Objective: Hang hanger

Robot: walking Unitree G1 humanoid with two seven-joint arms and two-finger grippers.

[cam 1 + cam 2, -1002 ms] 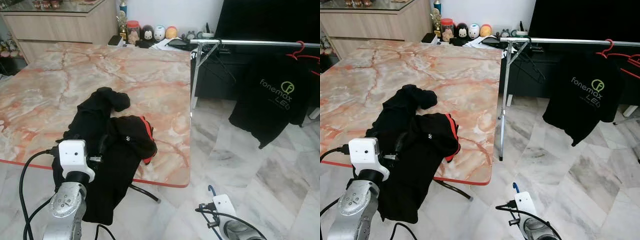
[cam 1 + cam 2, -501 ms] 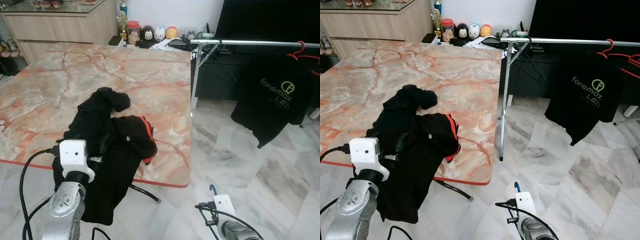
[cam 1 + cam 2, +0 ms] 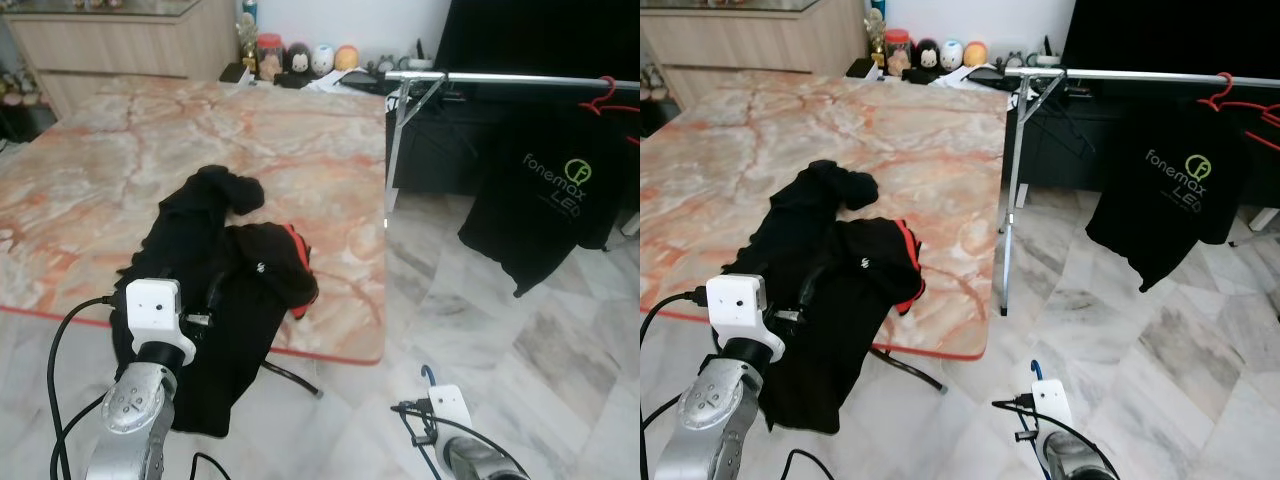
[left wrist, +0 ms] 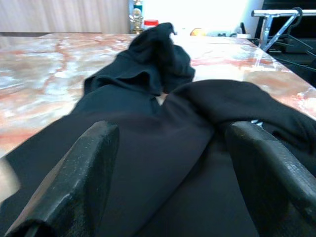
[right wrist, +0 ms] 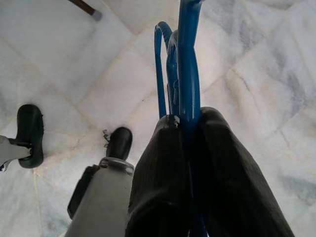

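Blue hanger held at table height, rail far right.

The right gripper (image 5: 190, 129) is clamped on a blue hanger (image 5: 182, 64) at table height, near right. The left gripper (image 4: 173, 163), fingers apart, sits at black clothes (image 3: 215, 290) on the marble table (image 3: 130, 150). A black shirt (image 3: 545, 205) hangs on the rail (image 3: 500, 78).

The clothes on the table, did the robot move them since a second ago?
No. The black clothes lie in the same heap, hanging over the table edge. The whole picture shifted a little, so that is the camera moving. The left end effector stays open over the clothes. The right end effector stays shut on the blue hanger, at table height. The black shirt still hangs on the rail.
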